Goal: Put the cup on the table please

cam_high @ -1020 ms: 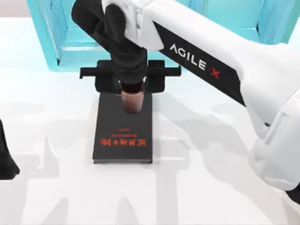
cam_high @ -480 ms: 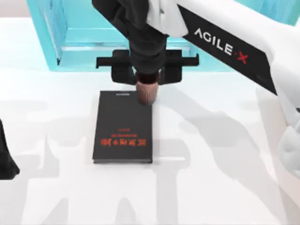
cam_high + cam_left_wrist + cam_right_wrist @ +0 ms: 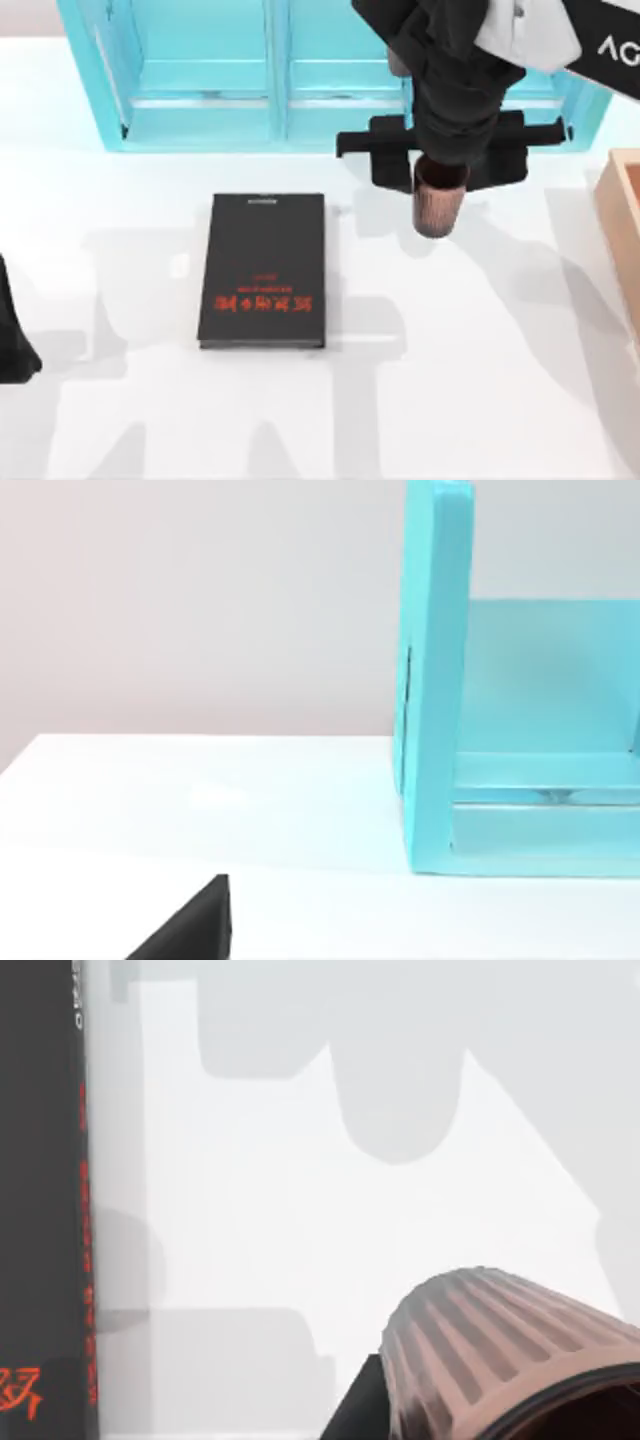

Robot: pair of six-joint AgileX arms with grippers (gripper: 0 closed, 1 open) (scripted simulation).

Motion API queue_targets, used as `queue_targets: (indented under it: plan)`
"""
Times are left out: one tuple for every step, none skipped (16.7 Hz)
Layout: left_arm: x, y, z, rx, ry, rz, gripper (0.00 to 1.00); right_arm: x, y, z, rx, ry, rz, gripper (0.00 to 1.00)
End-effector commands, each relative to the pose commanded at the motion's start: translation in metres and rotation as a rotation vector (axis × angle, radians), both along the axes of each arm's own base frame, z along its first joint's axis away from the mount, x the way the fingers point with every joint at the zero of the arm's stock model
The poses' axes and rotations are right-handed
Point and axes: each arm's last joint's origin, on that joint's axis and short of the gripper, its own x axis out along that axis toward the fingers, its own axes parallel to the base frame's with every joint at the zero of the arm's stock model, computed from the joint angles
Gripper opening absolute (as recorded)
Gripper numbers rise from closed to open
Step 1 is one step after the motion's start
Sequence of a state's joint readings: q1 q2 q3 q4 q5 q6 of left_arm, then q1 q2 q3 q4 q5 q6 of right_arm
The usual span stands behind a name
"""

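- The right gripper (image 3: 440, 185) has carried the cup (image 3: 437, 208) away from above the black book (image 3: 263, 270) and toward the right side of the table (image 3: 450, 400)
- The cup, a ribbed reddish-brown tumbler, now hangs over bare white surface, well clear of the book and in front of the turquoise cabinet (image 3: 200, 110)
- The right gripper's fingers are closed around the cup's upper part, holding it upright; it looks raised off the table, though the gap is hard to judge
- In the right wrist view the cup (image 3: 500, 1360) sits close to the camera, with the book (image 3: 40, 1200) far off to one side
- A wooden box edge (image 3: 622, 250) lies near the table's right side
- The left arm (image 3: 15, 330) is parked at the table's left edge
- Judgement: the cup is over open table, so lowering and releasing are what remain
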State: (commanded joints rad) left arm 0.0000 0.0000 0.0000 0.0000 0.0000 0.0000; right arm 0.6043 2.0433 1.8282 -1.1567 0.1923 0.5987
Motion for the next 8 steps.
queue_targets:
  plan:
    - [0.0, 0.0, 0.0, 0.0, 0.0, 0.0, 1.0, -0.003, -0.008, 0.002, 0.003, -0.005, 0.0, 0.0]
    - [0.0, 0.0, 0.0, 0.0, 0.0, 0.0, 1.0, -0.005, -0.015, 0.005, 0.006, -0.011, 0.001, 0.0]
    - [0.0, 0.0, 0.0, 0.0, 0.0, 0.0, 1.0, -0.006, -0.019, 0.007, 0.009, -0.016, 0.001, 0.0]
    - [0.0, 0.0, 0.0, 0.0, 0.0, 0.0, 1.0, -0.007, -0.021, 0.007, 0.01, -0.019, 0.001, 0.0]
    - [0.0, 0.0, 0.0, 0.0, 0.0, 0.0, 1.0, -0.007, -0.021, 0.007, 0.01, -0.019, 0.001, 0.0]
    - [0.0, 0.0, 0.0, 0.0, 0.0, 0.0, 1.0, -0.007, -0.021, 0.007, 0.01, -0.019, 0.001, 0.0]
    - [0.0, 0.0, 0.0, 0.0, 0.0, 0.0, 1.0, -0.007, -0.021, 0.007, 0.01, -0.019, 0.001, 0.0]
    - [0.0, 0.0, 0.0, 0.0, 0.0, 0.0, 1.0, -0.008, -0.019, 0.006, 0.007, -0.014, 0.003, 0.0]
